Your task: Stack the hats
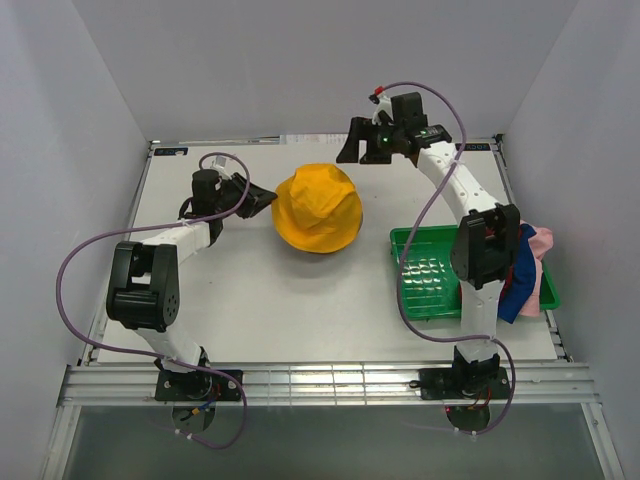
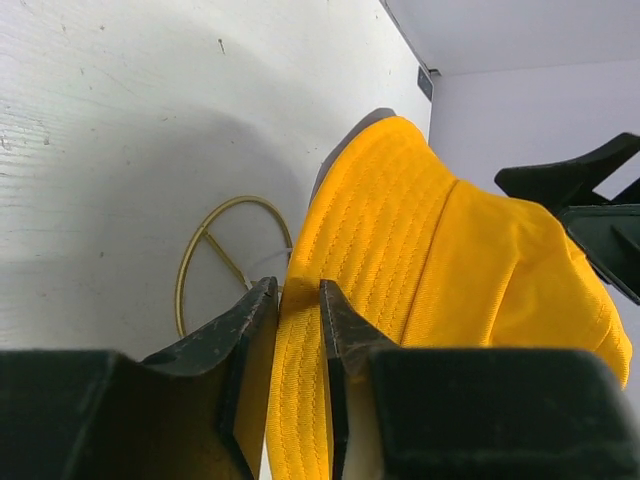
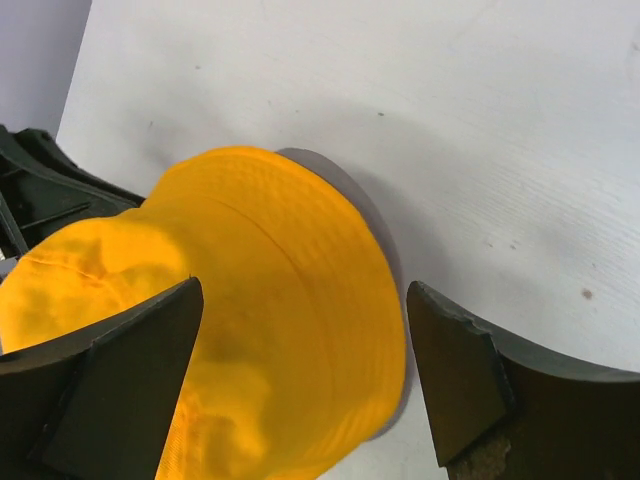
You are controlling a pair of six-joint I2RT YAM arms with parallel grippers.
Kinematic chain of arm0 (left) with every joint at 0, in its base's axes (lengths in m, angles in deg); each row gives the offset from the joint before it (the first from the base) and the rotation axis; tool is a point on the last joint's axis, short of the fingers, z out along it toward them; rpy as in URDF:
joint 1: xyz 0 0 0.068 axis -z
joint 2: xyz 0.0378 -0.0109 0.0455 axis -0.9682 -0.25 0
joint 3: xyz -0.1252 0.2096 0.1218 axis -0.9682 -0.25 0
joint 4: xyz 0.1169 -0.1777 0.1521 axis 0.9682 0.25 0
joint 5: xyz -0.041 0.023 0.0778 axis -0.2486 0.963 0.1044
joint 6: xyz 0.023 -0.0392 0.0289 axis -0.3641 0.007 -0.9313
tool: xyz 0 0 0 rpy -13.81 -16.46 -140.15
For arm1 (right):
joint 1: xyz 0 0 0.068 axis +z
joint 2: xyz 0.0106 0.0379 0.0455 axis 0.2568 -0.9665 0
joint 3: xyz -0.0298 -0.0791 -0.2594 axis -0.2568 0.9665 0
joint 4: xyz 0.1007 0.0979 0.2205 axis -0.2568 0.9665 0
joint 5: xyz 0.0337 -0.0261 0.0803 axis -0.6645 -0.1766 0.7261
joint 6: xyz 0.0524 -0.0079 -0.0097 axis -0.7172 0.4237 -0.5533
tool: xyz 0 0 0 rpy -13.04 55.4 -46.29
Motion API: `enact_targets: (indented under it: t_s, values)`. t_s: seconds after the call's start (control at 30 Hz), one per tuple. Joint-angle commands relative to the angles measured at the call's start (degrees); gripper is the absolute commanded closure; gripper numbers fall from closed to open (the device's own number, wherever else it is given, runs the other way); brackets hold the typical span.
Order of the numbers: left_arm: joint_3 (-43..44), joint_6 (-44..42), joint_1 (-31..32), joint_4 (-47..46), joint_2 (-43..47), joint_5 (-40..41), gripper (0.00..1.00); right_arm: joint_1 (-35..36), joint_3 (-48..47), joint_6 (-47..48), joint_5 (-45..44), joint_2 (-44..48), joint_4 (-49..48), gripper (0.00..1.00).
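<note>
Matt yellow woven-cloth bucket hat (image 2: 430, 260), brim ridged with stitch rows. White table top (image 2: 120, 120) matt, faintly grained and scuffed. Green plastic tray (image 1: 425, 265) glossy; thin gold wire stand (image 2: 204, 228) smooth metal.

White table (image 1: 300, 310) boxed by pale, seemingly lilac walls (image 1: 300, 60).

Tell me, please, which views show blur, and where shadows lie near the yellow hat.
Top external view: even light, sharp, faint shadow under the yellow hat. Left wrist view: the left pincer is dark, blurred near the lens; a broad soft shadow covers the gold wire stand. Right wrist view: the right pincer is softly blurred, the table softly shadowed beside the hat.
</note>
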State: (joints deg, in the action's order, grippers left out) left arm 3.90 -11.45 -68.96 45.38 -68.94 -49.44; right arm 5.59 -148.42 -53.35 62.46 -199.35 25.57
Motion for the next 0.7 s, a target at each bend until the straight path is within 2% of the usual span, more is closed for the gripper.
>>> enact_targets:
  t_s: [0.0,0.1,0.13,0.27,0.3,0.37,0.47,0.67]
  values:
    - [-0.73,-0.02,-0.15,-1.04,3.17,-0.1,0.67,-2.8,4.08,-4.78,-1.0,6.68,1.09,0.12]
    - [-1.26,0.24,-0.06,-1.47,3.34,-0.01,0.78,-3.59,10.58,-5.85,0.84,10.64,0.74,0.13]
    - [-1.43,0.33,-0.06,-1.56,3.35,-0.01,0.84,-3.59,12.69,-6.02,1.2,11.69,0.56,0.13]
    - [-2.22,0.59,-0.06,-2.09,3.08,-0.19,0.94,-3.77,25.95,-7.34,0.15,20.46,-2.07,0.14]
    - [-2.4,0.51,-0.06,-2.18,3.0,-0.19,0.96,-3.94,31.46,-8.04,0.06,21.8,-4.51,0.14]
    - [-2.66,0.33,-0.06,-2.18,2.99,0.25,1.0,-4.56,36.68,-10.32,0.85,25.13,-7.86,0.16]
    - [-3.19,0.24,-0.06,-2.18,3.0,0.52,1.0,-5.09,42.67,-12.52,1.55,26.11,-10.86,0.26]
    - [-4.07,-0.02,-0.06,-2.18,3.26,1.13,1.0,-5.61,50.23,-17.53,6.56,25.85,-20.08,0.32]
